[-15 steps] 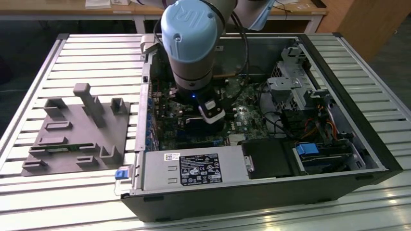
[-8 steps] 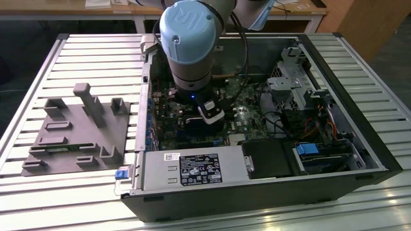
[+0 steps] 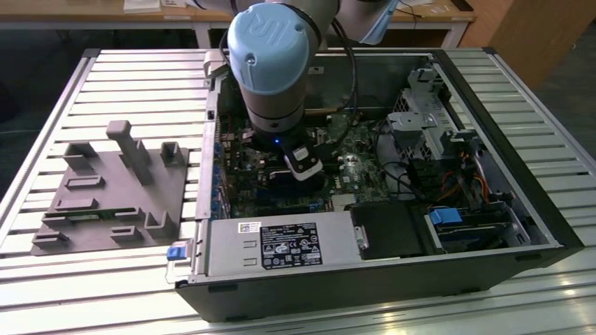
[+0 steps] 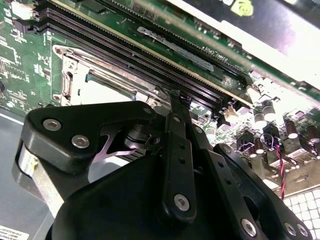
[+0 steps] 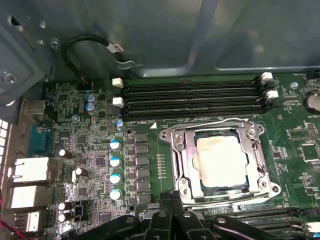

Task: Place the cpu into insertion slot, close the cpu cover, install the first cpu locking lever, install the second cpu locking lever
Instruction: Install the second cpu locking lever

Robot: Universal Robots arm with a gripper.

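Observation:
In the first wrist view the cpu (image 5: pixel 222 159), a pale tan-silver square, sits in the insertion slot (image 5: pixel 267 187) on the green motherboard. The silvery cpu cover (image 5: pixel 184 160) lies flat around it, its window framing the chip. Thin wire levers (image 5: pixel 215 122) run along the cover's edges. My gripper (image 5: pixel 172 202) hangs just off one edge of the socket, its black fingers closed together with nothing seen between them. In the second wrist view the gripper (image 4: pixel 173 97) tip sits by the corner of the cover (image 4: pixel 67 75). The exterior view shows the gripper (image 3: pixel 305 171) low inside the open computer case.
Long black memory slots (image 5: pixel 192 97) run beside the socket, under the grey case wall (image 5: pixel 200 35). A row of capacitors (image 5: pixel 115 161) and a looped black cable (image 5: pixel 85 42) lie nearby. A power supply (image 3: pixel 279 244), drive cage (image 3: pixel 428 118) and grey fixture (image 3: pixel 112 188) surround the work area.

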